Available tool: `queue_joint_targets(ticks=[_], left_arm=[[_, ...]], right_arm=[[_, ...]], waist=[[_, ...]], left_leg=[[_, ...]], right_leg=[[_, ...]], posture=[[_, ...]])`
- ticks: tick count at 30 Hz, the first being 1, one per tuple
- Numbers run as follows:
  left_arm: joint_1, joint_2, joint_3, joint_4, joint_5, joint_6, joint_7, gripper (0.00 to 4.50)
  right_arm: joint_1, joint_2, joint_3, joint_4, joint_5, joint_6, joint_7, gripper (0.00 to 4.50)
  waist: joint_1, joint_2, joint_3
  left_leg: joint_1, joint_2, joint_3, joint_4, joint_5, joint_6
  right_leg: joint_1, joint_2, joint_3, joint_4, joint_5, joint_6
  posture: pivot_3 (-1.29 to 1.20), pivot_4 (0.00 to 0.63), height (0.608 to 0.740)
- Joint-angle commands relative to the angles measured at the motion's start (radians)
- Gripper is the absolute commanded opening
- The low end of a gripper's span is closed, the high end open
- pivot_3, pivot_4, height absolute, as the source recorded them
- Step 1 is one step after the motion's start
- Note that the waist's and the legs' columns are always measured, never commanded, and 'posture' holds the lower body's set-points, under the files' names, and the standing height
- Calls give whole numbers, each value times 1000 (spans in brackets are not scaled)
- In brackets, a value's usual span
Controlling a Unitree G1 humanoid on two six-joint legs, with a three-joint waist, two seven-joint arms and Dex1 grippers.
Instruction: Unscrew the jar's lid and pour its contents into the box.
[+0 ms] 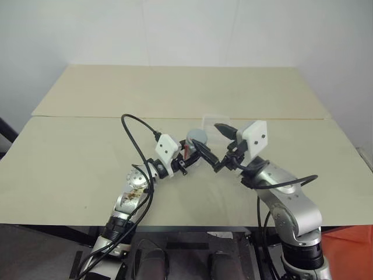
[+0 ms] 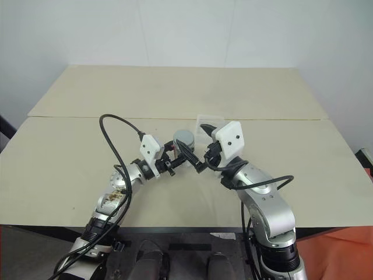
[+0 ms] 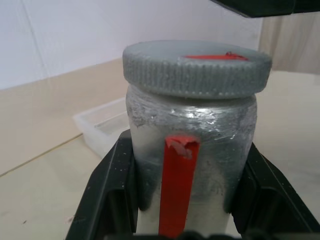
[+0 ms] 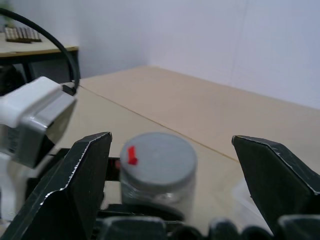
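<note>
While the left gripper (image 3: 187,220) clamped the jar (image 3: 192,165) between its fingers, lid (image 3: 197,67) on, the right gripper (image 4: 172,180) hung open around the lid. Left wrist view revealed the box (image 3: 102,125) behind.

jar (image 3: 192,150) base hidden by fingers (image 3: 107,200), box (image 3: 102,127) partly hidden

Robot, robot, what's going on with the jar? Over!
Left gripper shut on jar, lid still on. Right gripper open by lid. Box behind.
</note>
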Motion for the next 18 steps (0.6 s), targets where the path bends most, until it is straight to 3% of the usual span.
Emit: queue_joint_targets(ticks=[1, 18], left_arm=[[-6, -11, -1, -37, -7, -59, -15, 1951], [11, -39, -26, -30, 8, -67, -22, 1951]], right_arm=[[-26, -3, 12, -22, 24, -1, 13, 4500], [-35, -14, 56, 27, -35, -43, 12, 4500]], waist=[[-1, 0, 0], [-2, 0, 0]], left_leg=[[0, 0, 0, 0, 0, 0], [1, 0, 0, 3, 1, 0]], right_leg=[[0, 0, 0, 1, 0, 0], [0, 0, 0, 3, 0, 0]], posture=[[0, 150, 740], [0, 150, 740]])
